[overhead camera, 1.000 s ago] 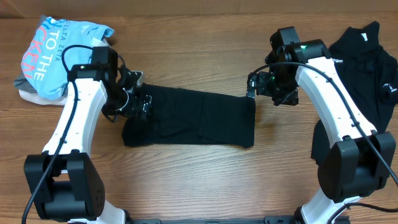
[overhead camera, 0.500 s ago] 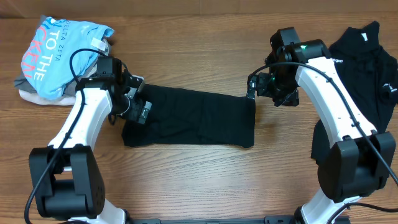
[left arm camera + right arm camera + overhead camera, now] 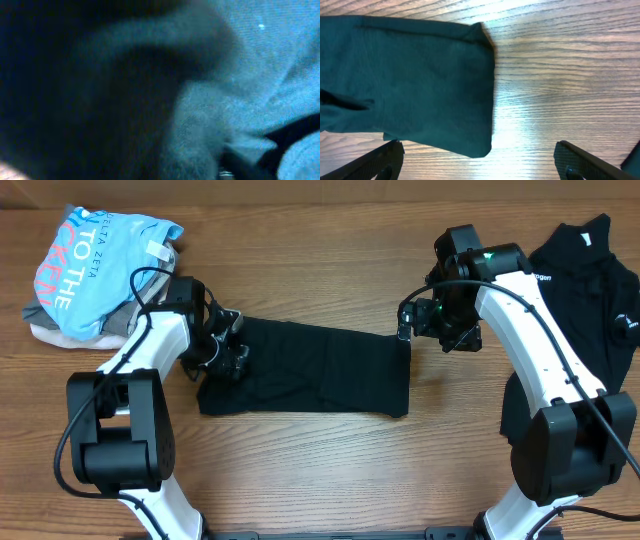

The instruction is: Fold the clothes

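A black shirt (image 3: 305,370) lies folded into a long band across the middle of the table. My left gripper (image 3: 228,348) is down on the band's left end. In the left wrist view, blurred dark cloth (image 3: 210,100) fills the frame and hides how the jaws stand. My right gripper (image 3: 420,330) hovers over the band's upper right corner, open. In the right wrist view its two fingertips (image 3: 390,157) stand wide apart, with the shirt's corner (image 3: 445,90) and bare wood between them.
A pile of clothes sits at the back left, topped by a light-blue lettered tee (image 3: 85,265) over grey and beige cloth (image 3: 45,330). Another black shirt (image 3: 590,290) lies spread at the right under my right arm. The table (image 3: 300,470) is wood.
My left arm has swung its elbow in towards the pile while its gripper stayed at the shirt's left end, moving down. The right arm has not moved.
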`<control>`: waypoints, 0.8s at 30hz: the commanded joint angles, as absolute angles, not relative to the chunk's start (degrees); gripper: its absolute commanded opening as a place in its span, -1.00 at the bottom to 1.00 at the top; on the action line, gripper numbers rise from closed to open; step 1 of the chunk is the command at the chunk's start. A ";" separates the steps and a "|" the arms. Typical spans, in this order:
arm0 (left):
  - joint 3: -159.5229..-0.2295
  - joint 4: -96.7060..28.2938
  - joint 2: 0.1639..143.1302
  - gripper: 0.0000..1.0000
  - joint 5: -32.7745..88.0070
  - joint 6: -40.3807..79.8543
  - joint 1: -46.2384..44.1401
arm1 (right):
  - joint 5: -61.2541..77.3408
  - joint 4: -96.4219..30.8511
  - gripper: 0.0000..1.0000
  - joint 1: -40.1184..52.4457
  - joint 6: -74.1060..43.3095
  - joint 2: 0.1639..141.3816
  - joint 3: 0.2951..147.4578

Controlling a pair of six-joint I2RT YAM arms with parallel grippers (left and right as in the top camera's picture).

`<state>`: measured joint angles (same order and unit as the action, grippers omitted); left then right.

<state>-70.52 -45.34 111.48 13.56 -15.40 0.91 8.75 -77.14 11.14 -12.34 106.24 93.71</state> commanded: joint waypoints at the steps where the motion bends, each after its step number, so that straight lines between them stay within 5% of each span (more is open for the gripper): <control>1: -68.45 -45.76 116.90 -0.59 17.69 -14.61 0.71 | 8.60 -77.10 1.00 11.14 -11.94 105.78 94.19; 2: -68.47 -45.47 116.90 -0.92 16.78 -13.30 0.84 | 8.60 -77.25 1.00 11.14 -11.94 105.78 94.19; 7: -70.78 -46.59 115.83 -0.92 14.39 -7.42 1.85 | 10.04 -77.89 0.76 11.14 -11.99 105.78 94.19; 13: -77.01 -52.90 110.80 -0.92 10.96 -3.33 2.26 | 16.05 -76.62 -0.40 11.20 -11.94 105.78 94.06; 17: -81.43 -58.76 107.46 -0.92 9.85 -2.90 2.28 | 17.93 -76.12 -0.86 11.25 -11.92 105.78 93.27; 24: -86.48 -64.03 102.61 -0.92 10.13 -1.63 2.11 | 20.75 -75.70 -0.92 13.63 -11.51 105.78 89.84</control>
<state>-83.88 -62.94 105.86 10.83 -3.29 1.65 19.14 -75.92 11.66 -11.94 106.24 91.46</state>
